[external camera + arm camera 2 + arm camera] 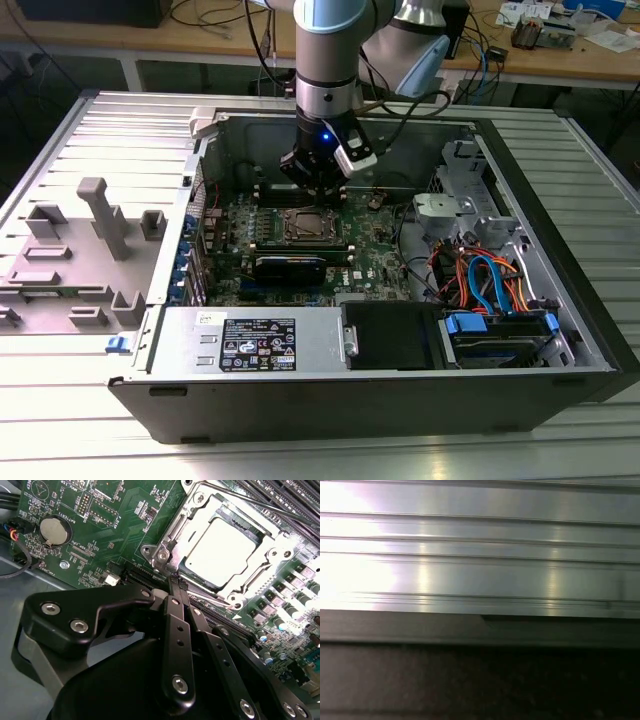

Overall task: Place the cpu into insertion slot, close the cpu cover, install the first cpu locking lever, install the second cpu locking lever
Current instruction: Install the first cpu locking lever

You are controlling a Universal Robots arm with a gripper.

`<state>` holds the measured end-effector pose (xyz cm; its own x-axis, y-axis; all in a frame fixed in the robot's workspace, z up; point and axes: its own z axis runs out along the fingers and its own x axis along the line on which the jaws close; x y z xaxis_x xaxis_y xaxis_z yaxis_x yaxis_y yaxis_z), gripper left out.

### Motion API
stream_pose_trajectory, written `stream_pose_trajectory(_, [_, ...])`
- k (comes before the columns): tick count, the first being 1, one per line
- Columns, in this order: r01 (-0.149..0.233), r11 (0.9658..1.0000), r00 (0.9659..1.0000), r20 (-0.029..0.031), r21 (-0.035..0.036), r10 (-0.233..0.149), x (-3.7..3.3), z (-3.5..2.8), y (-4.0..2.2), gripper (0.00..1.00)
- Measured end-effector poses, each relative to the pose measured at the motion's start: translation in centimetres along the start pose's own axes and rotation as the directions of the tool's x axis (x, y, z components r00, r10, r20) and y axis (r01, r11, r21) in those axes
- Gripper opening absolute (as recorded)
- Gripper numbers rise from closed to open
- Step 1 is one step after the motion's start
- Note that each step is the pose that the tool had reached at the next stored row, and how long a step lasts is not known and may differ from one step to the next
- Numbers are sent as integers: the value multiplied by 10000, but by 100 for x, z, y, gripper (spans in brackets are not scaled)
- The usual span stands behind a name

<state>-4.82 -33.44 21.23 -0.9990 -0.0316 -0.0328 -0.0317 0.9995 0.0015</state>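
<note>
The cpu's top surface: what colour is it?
Pale silvery-grey, plain; the cpu shows best in the second wrist view.

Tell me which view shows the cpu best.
The second wrist view: the cpu appears close up, its pale metal top lying in the insertion slot with the cpu cover framing it. The exterior view shows it small on the motherboard, under the gripper. The first wrist view faces ribbed metal.
</note>
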Motion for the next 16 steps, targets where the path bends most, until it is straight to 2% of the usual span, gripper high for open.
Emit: stream_pose_trajectory(16, [1,10000,10000,-2,14,-1,-4,30,-1,11])
